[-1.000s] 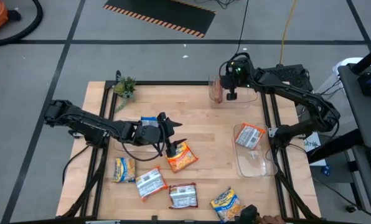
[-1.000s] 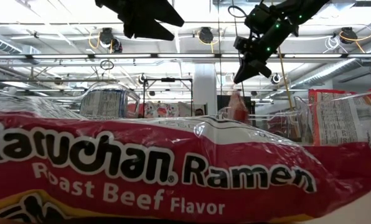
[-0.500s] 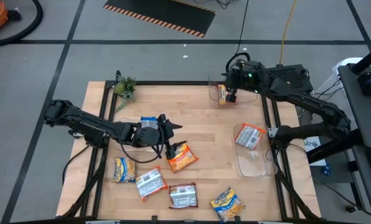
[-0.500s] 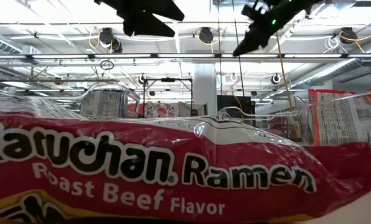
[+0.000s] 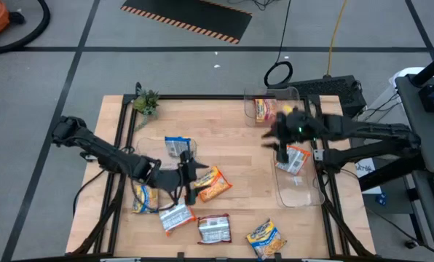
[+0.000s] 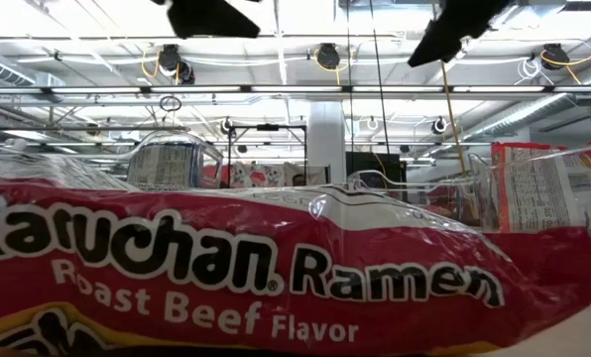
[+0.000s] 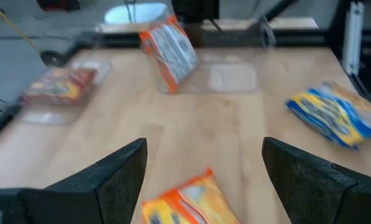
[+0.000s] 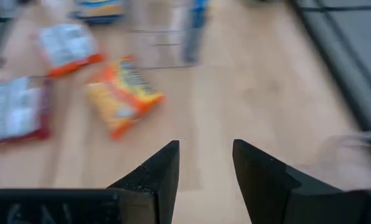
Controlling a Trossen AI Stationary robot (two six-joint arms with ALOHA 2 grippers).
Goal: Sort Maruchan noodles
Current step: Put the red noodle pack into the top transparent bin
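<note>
Left gripper [image 5: 190,177], wide open and empty, passes high over an orange packet [image 5: 212,183]. Right gripper [image 5: 281,149], parted and empty, hangs beside the bins [image 5: 298,191]; other Maruchan noodles [image 5: 215,228] lie scattered across the surface [image 5: 239,156].

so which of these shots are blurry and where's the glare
High view: right arm smeared by motion. Right wrist view: packets streaked. Left wrist view: soft throughout. Low view: red packet fills the frame, sheen on its crinkled top, bright ceiling lights behind.
</note>
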